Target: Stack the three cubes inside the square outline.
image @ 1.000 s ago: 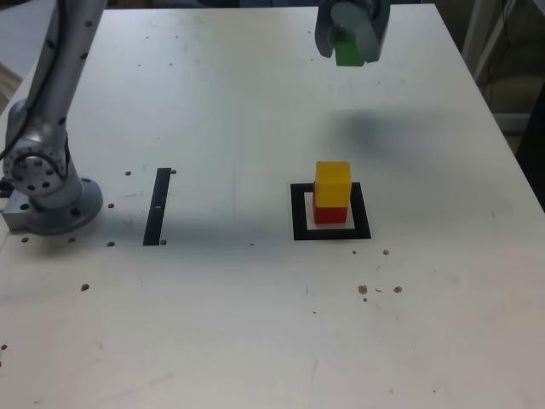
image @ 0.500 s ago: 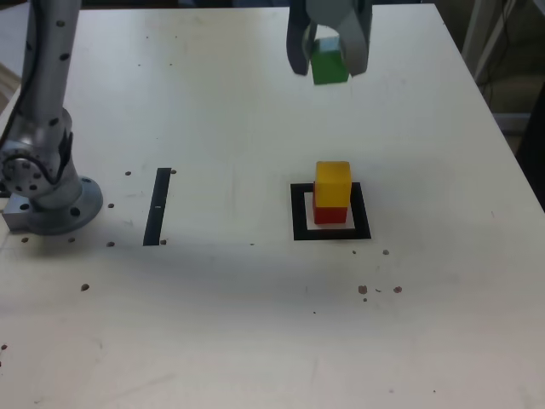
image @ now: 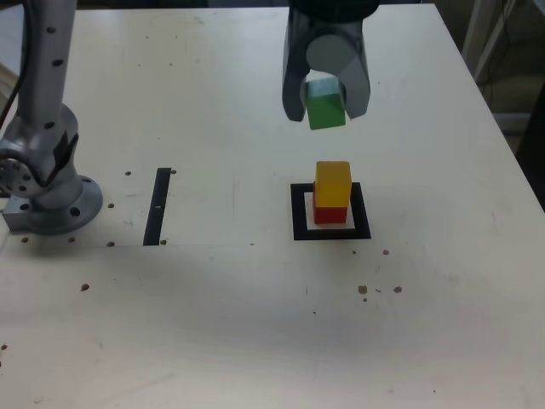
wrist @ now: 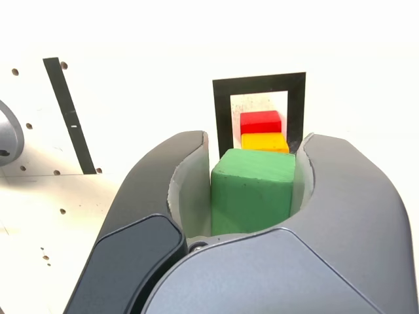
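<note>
White speckled table (image: 213,324); black strip (image: 157,206); pincer (image: 324,100) gripping green cube (image: 325,111) above stack.

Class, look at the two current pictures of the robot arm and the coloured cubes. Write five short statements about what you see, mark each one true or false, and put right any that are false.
1. The gripper holds the green cube in the air. True.
2. The red cube sits on top of the yellow cube. False: yellow is on top of red.
3. The two stacked cubes stand inside the square outline. True.
4. The green cube already rests on the stack. False: in the exterior view it hangs clear above it, with a gap between.
5. The narrow black strip lies on the exterior view's right of the square outline. False: it lies on that view's left.
</note>
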Controlling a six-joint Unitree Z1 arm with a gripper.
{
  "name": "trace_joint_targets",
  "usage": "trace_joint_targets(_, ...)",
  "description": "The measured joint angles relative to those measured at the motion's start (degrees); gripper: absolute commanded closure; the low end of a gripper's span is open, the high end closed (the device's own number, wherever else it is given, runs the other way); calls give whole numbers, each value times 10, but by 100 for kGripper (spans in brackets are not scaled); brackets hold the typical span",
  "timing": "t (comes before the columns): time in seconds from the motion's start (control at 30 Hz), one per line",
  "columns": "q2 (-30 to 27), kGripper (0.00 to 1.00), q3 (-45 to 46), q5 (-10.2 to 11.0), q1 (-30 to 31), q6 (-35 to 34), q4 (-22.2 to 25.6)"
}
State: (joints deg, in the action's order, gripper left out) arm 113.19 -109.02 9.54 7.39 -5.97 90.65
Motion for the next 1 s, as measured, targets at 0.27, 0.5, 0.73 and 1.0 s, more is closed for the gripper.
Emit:
trace_joint_targets(0.27,2,100,-3,7,21,-12,9)
trace_joint_targets(0.5,34,100,-14,1,28,-10,9)
trace_joint_targets(0.73,57,99,-30,2,35,-10,9)
trace_joint_targets(1.0,67,97,-29,9,36,-9,9)
